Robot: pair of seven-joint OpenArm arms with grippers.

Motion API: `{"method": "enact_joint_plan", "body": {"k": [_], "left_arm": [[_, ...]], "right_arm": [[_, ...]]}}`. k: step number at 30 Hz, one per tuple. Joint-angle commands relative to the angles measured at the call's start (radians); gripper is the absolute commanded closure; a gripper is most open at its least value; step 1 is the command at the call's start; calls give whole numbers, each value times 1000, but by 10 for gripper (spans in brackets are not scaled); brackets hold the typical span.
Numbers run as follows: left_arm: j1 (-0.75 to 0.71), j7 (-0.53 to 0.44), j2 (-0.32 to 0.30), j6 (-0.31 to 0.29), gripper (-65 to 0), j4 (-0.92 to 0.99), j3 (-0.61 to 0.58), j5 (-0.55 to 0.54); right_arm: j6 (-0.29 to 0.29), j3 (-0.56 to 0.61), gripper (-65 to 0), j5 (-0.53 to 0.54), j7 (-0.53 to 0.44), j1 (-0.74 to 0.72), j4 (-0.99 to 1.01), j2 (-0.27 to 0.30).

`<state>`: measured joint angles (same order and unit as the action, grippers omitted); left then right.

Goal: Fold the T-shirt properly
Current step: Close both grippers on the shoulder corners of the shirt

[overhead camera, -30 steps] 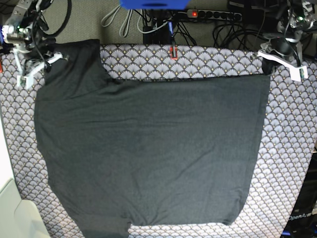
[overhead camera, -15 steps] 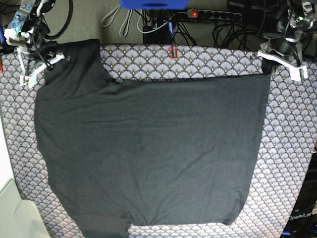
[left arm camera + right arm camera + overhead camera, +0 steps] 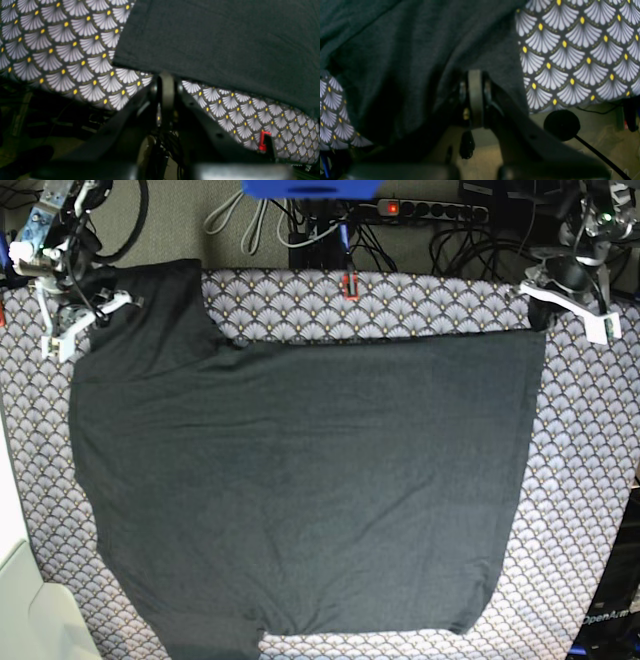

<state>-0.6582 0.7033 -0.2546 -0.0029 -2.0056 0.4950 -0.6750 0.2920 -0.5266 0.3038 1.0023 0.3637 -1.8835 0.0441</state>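
**Base view: dark shirt spread flat, both tools at its far corners**

The T-shirt (image 3: 300,480) lies flat across the fan-patterned desk (image 3: 590,480), filling most of it. The right tool (image 3: 72,310) sits at the far-left corner, over the sleeve, clenched; whether it pinches the cloth cannot be told. The left tool (image 3: 570,305) sits at the far-right corner, clenched too, just beside the shirt's edge. A red clip (image 3: 350,283) stands on the desk's far edge.
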Motion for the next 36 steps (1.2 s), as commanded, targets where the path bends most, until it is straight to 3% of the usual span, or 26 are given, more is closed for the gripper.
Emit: {"method": "enact_joint_plan", "body": {"k": [1,12,20,23,33,36], "left_arm": [[-4,-20,-9,-3,-4,-19,8,-7],[5,-20,-9,-3,-4,-17,9,-1],[2,-18,-9,-3,-5,-17,9,-5],[2,-18,-9,-3,-5,-17,9,-4],[2,-17,-16,-3,-5,-16,8,-1],[10,36,-16,-3,-5,-17,9,-1]], "right_arm": [[6,-7,0,5,-13,2,-14,7],[6,-3,-2,4,-6,18,-4,27],[6,-7,-195,5,22,18,-6,27],[6,-8,-231,4,22,18,-6,27],[6,-8,-235,1,13,-21,46,64],[6,-8,-235,1,13,-56,132,89]]}}
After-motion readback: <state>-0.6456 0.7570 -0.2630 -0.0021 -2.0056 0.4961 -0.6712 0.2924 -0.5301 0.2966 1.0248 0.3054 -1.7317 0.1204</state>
